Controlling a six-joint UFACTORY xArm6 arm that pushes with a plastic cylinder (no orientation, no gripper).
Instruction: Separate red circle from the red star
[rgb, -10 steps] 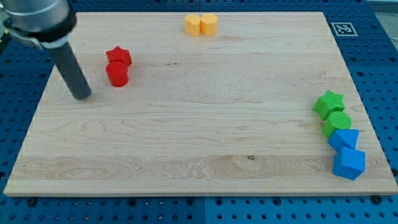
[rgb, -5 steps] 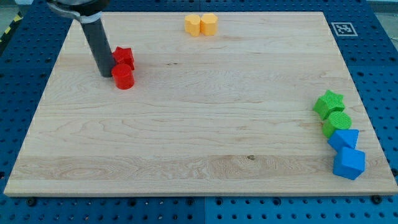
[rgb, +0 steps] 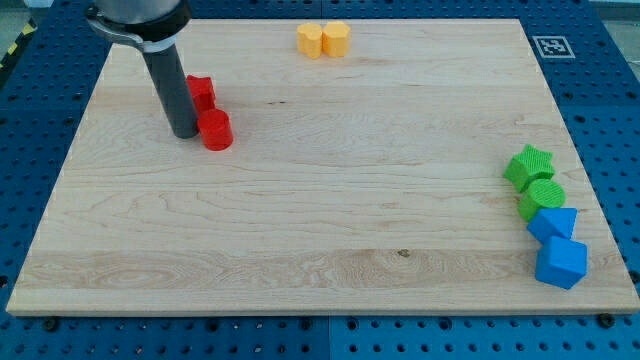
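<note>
The red circle (rgb: 216, 131) lies on the wooden board in the upper left part of the view. The red star (rgb: 202, 92) sits just above it and a little to the left, partly hidden by the rod; the two still look close or touching. My tip (rgb: 184, 133) rests on the board directly left of the red circle, touching or almost touching its left side, and below the red star.
Two yellow blocks (rgb: 324, 40) sit together at the board's top edge. At the right edge a green star (rgb: 529, 165), a green circle (rgb: 541, 198) and two blue blocks (rgb: 558, 245) form a tight column.
My tip has moved from the far left up and right to the red pair, then down beside the circle. The red circle has shifted right and down, away from the star.
</note>
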